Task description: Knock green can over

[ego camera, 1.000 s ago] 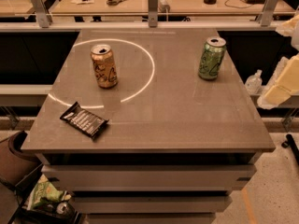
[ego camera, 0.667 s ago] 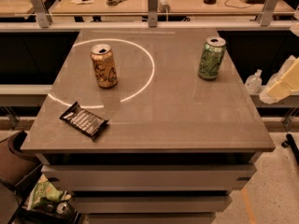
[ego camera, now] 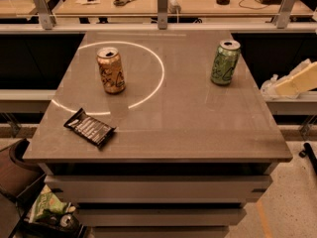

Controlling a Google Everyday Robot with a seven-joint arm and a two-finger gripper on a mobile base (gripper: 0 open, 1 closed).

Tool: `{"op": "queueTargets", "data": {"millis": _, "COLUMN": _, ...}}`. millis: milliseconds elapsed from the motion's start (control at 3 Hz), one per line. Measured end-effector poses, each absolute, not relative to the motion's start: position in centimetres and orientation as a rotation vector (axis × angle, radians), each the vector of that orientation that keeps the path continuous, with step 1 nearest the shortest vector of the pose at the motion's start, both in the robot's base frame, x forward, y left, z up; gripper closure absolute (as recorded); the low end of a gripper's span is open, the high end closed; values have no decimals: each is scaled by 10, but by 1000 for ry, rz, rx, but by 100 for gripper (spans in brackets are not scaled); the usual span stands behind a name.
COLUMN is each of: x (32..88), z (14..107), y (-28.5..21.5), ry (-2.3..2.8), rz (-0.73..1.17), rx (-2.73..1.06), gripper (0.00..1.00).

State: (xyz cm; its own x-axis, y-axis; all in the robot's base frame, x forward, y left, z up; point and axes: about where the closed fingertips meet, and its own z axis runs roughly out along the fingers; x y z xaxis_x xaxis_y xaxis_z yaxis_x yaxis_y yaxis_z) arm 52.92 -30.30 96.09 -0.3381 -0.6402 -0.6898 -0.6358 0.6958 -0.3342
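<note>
Standing upright at two o'clock on the grey worktop (ego camera: 198, 133), the green can (ego camera: 225, 62) is untouched. A gold can (ego camera: 111, 70) stands at ten o'clock, and a dark snack-bar packet (ego camera: 89, 127) lies at eight. The gripper (ego camera: 296, 82) hangs beyond the worktop's edge at three o'clock, apart from the green can — whether spread or closed, I cannot tell.

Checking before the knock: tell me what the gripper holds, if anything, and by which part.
Nothing that shows. The gripper is beyond the table's right edge, apart from the green can, which stands upright and untouched.
</note>
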Motion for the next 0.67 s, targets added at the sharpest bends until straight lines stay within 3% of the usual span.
{"op": "queueTargets", "data": {"millis": 667, "x": 583, "z": 949, "y": -285, "ry": 1873, "rz": 156, "rx": -858, "gripper": 0}}
